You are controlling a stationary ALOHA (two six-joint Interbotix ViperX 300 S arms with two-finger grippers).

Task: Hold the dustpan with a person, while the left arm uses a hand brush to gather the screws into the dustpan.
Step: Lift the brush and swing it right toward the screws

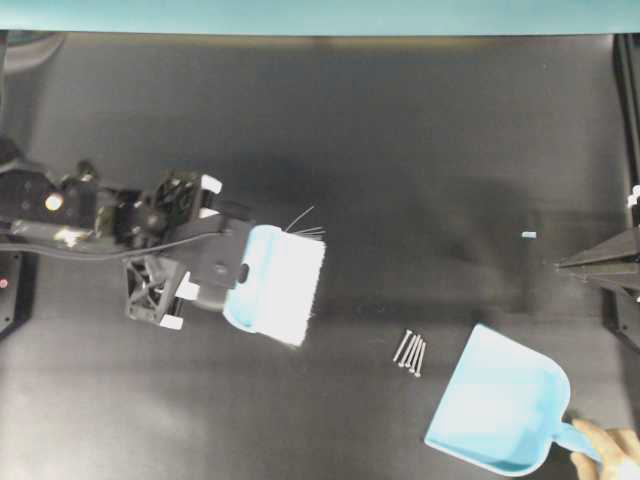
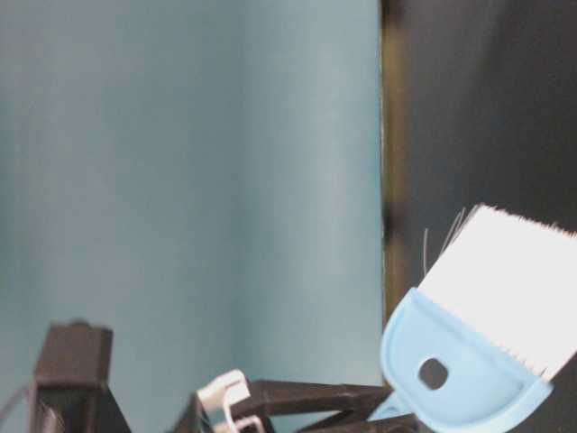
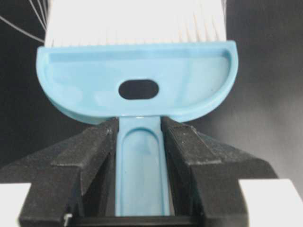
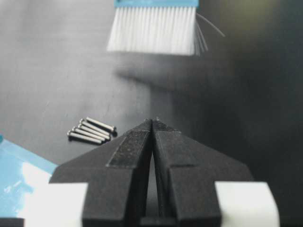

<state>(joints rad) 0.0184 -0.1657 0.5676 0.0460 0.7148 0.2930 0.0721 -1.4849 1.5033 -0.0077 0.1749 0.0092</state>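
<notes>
Soft, even overhead light falls on the matte black desk [image 1: 400, 130], the broad white bristles [image 1: 292, 288] of the light blue plastic hand brush glare overexposed, and the table-level view is blurred.

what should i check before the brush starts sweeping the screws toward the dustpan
1. Left end effector shut on the brush handle: ok.
2. Screws bunched together between brush and dustpan: ok.
3. Dustpan mouth faces the screws: ok.
4. Person's hand on the dustpan handle: ok.
5. Bristles down on the table: not ok, the brush is raised, shadow below it.
6. Right end effector shut and off the sweep path: ok.
</notes>
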